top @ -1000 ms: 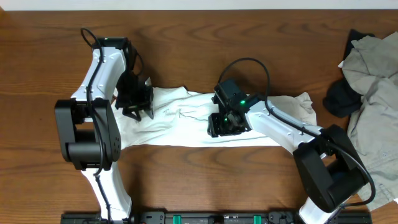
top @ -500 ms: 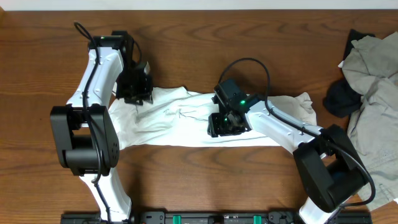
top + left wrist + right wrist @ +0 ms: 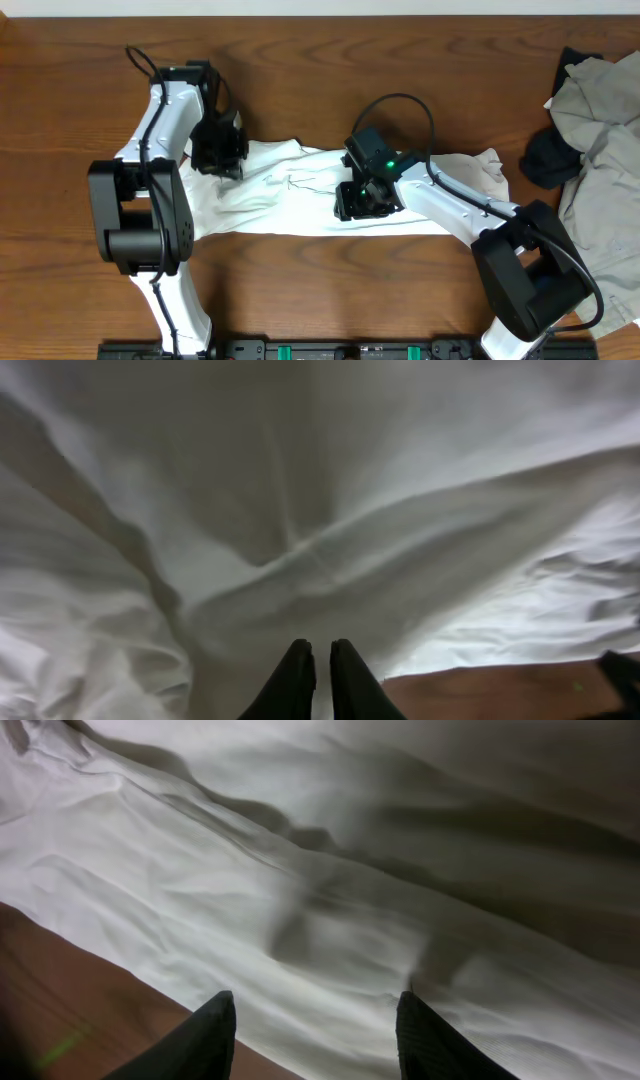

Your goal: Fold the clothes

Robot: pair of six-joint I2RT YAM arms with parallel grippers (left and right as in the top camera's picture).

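Observation:
The white T-shirt lies as a long wrinkled band across the middle of the wooden table; no lettering shows. My left gripper is at its left end. In the left wrist view its fingers are nearly closed, above the white cloth, with none between them yet. My right gripper is over the middle of the band near its front edge. In the right wrist view its fingers are about half open just above the cloth, holding nothing.
A heap of grey-beige clothing with a dark garment lies at the right edge of the table. Bare wood surrounds the shirt at the back and front. The arm bases stand at the front edge.
My left gripper went a little toward the far side, then came back down over the shirt's left end. The right arm and the shirt's middle have not moved.

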